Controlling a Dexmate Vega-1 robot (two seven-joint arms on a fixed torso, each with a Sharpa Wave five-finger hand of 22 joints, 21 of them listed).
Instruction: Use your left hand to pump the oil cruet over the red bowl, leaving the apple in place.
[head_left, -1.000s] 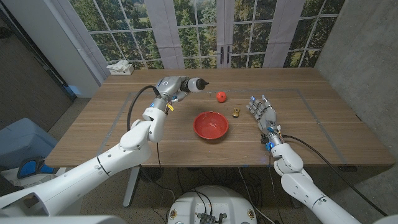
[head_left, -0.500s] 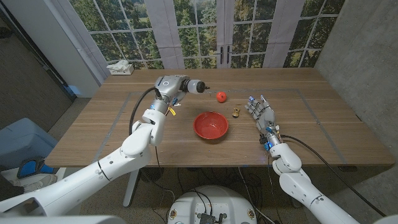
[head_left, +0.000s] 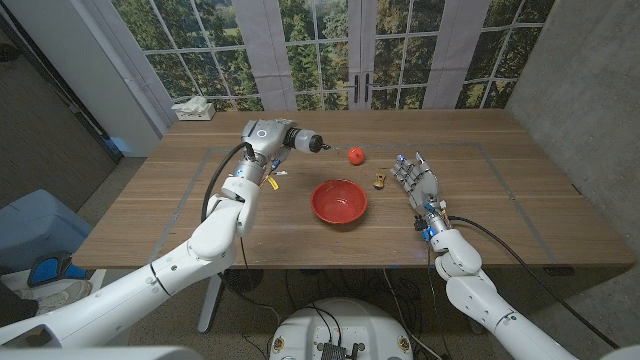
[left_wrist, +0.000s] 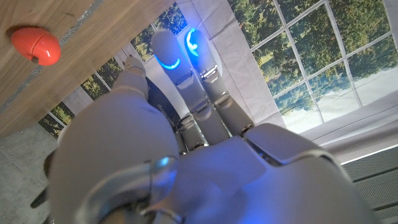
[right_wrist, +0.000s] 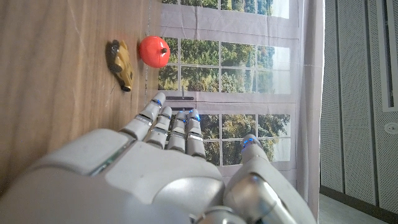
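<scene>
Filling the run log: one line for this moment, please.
left robot hand: holds oil cruet tilted, short of red bowl | right robot hand: open, idle | apple: on table behind bowl

- The left hand (head_left: 283, 137), holding the oil cruet (head_left: 306, 143), has drawn back toward the robot's left, away from the apple (head_left: 356, 155).
- The cruet's dark tip has shifted from beside the apple to farther off.

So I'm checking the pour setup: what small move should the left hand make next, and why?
Probably carry the cruet nearer, toward the red bowl. The left hand holds it tipped sideways, its nozzle pointing toward the apple and beyond the bowl, so oil would likely miss.
</scene>
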